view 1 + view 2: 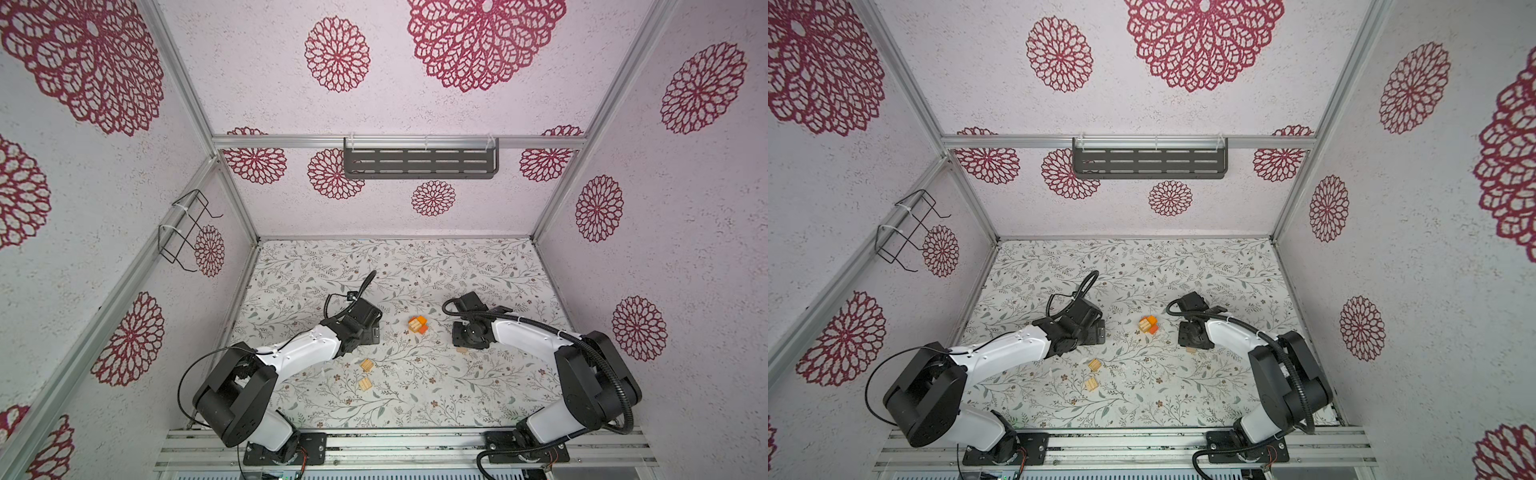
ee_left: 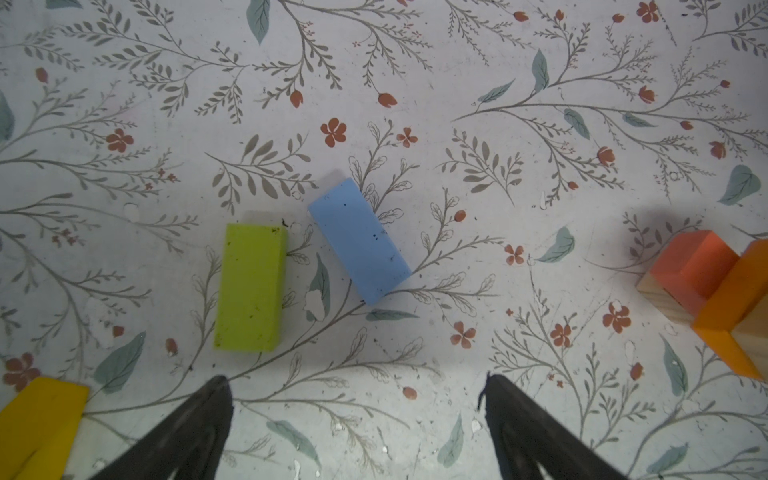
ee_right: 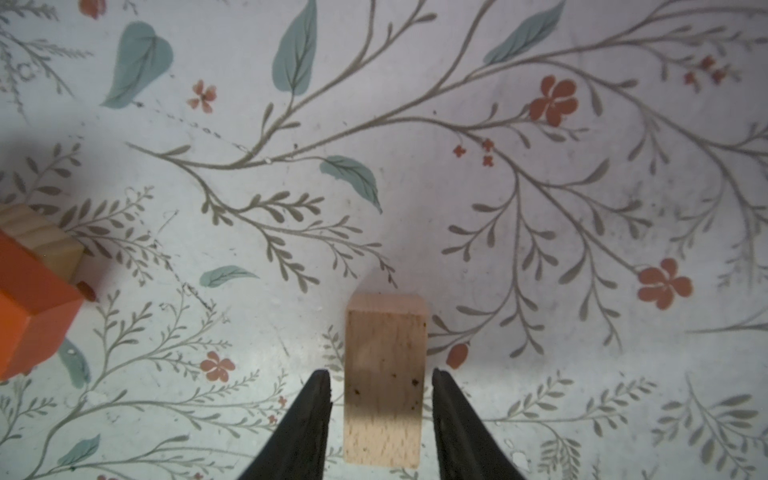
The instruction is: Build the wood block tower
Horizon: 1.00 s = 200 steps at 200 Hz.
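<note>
The wood block tower stands at the middle of the desk.
The left tool is spread wide and empty, near the green block and blue block; the right tool is slightly spread, straddling the tan block without touching it.

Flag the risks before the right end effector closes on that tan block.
1. The tan block sits about centred inside the right end effector; closing may still skew or push it before it clamps.
2. The wood block tower stands close by with pieces stacked offset; setting down a skewed block could topple it.
3. The left end effector hovers open near the tower; both arms may crowd it.
</note>
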Each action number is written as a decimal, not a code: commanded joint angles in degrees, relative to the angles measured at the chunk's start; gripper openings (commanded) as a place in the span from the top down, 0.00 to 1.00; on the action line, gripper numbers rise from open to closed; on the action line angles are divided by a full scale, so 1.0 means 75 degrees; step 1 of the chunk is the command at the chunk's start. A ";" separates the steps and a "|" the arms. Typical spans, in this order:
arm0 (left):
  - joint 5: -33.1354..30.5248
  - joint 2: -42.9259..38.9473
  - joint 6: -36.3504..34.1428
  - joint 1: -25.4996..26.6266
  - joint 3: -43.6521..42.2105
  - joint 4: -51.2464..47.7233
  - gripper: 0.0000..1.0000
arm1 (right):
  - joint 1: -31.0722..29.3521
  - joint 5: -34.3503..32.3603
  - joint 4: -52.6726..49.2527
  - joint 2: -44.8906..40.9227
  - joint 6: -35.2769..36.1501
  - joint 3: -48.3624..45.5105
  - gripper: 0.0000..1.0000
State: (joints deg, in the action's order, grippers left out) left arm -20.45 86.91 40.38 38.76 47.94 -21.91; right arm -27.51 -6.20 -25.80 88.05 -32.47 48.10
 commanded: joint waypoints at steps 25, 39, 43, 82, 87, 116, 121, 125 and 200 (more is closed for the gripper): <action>-0.0075 -0.0022 0.0049 -0.0009 0.0053 0.0051 0.03 | 0.0037 -0.0214 -0.0300 -0.0088 0.0287 0.0322 0.56; -0.0014 -0.0140 0.0077 -0.0077 0.0013 -0.0024 0.03 | 0.0024 -0.0222 -0.0456 -0.0222 0.0421 0.0464 0.56; 0.0014 -0.0189 0.0105 -0.0103 -0.0002 -0.0050 0.03 | 0.0024 -0.0221 -0.0527 -0.0257 0.0462 0.0522 0.56; 0.0229 -0.1202 0.0345 -0.0595 -0.0253 -0.0459 0.03 | -0.0696 -0.0470 -0.1376 -0.0637 0.0626 0.1257 0.55; 0.0243 -0.1379 0.0363 -0.0654 -0.0284 -0.0518 0.03 | -0.0848 -0.0500 -0.1482 -0.0653 0.0637 0.1439 0.55; 0.0438 -0.2300 0.0523 -0.1122 -0.0545 -0.0825 0.03 | -0.1726 -0.0445 -0.1898 -0.0371 0.0694 0.2564 0.53; 0.0472 -0.2444 0.0584 -0.1225 -0.0599 -0.0897 0.03 | -0.1888 -0.0431 -0.1936 -0.0241 0.0716 0.2775 0.53; 0.0510 -0.2569 0.0645 -0.1314 -0.0645 -0.0953 0.03 | -0.1999 -0.0424 -0.1971 -0.0135 0.0739 0.2948 0.53; -0.0427 -0.5030 0.1820 -0.2020 -0.2190 -0.1389 0.03 | -0.3980 -0.0495 -0.2215 0.2830 0.1085 0.6127 0.51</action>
State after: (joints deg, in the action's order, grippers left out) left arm -19.20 53.52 49.56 24.58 33.98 -29.91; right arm -54.78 -9.61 -39.72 105.71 -26.20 88.42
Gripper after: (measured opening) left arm 0.974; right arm 0.489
